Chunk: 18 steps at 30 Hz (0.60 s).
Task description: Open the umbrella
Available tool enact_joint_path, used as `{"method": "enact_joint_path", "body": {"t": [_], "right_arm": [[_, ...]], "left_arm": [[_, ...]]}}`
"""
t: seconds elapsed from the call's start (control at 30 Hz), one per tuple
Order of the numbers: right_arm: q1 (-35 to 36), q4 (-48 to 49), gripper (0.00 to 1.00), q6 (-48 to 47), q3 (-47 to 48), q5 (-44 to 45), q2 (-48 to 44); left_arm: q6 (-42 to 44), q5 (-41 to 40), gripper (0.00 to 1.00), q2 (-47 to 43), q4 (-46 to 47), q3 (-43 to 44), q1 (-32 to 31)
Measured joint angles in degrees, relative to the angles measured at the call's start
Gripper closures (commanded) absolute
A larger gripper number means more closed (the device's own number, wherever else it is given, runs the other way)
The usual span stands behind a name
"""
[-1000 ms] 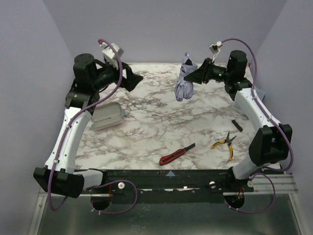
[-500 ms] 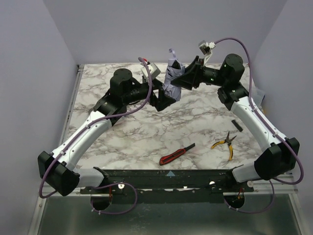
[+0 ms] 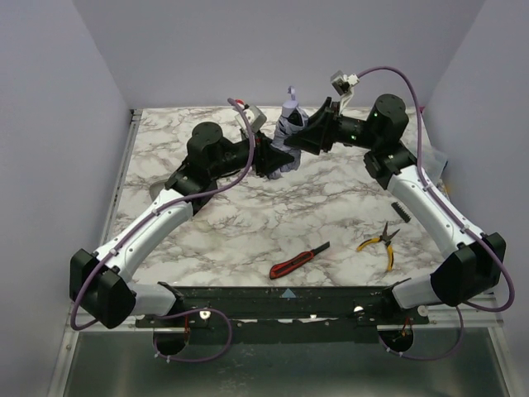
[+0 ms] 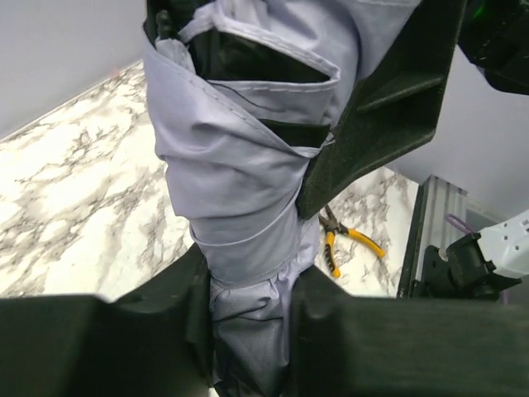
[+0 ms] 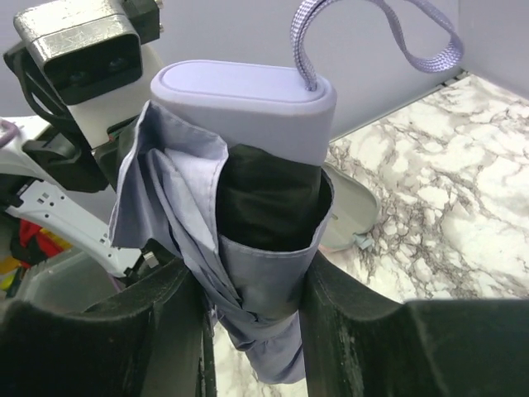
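The folded umbrella (image 3: 288, 132) hangs upright above the back middle of the table, lavender block handle (image 5: 244, 106) and wrist cord (image 5: 376, 25) on top. My right gripper (image 3: 304, 137) is shut on its upper part just below the handle, with lavender fabric and black lining squeezed between the fingers (image 5: 252, 289). My left gripper (image 3: 275, 159) comes in from the left and is shut on the lower end, where bunched fabric fills the gap between both pads (image 4: 248, 322). In the left wrist view, the umbrella (image 4: 240, 165) rises up to the right gripper's black finger (image 4: 372, 107).
On the marble table (image 3: 248, 223), a red-and-black utility knife (image 3: 299, 259) lies near the front middle. Yellow-handled pliers (image 3: 378, 241) and a small black toothed piece (image 3: 401, 211) lie at the right. A grey case (image 5: 347, 211) sits behind the left arm.
My left arm swung from the left over to the umbrella and shut on its lower end. My right arm carried the umbrella a little left.
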Motion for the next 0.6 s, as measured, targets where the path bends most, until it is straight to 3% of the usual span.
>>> {"method": "enact_joint_path", "body": {"t": [0.1, 0.27, 0.47, 0.57, 0.6], "right_arm": [[0.0, 0.1, 0.33, 1.1, -0.3, 0.0, 0.0], [0.2, 2.6, 0.22, 5.2, -1.7, -0.6, 0.0], [0.5, 8.6, 0.34, 9.7, -1.9, -2.3, 0.3], [1.2, 11.7, 0.58, 11.9, -2.1, -3.0, 0.6], [1.5, 12.5, 0.69, 12.4, -2.1, -3.3, 0.7]], "left_arm": [[-1.8, 1.8, 1.0, -0.3, 4.6, -2.5, 0.4], [-6.7, 7.9, 1.0, -0.3, 11.9, -5.5, 0.6], [-15.8, 12.3, 1.0, 0.6, 20.4, -6.5, 1.0], [-19.0, 13.2, 1.0, 1.5, 22.8, -6.6, 1.0], [-19.8, 13.3, 0.94, 1.7, 23.3, -6.6, 1.1]]}}
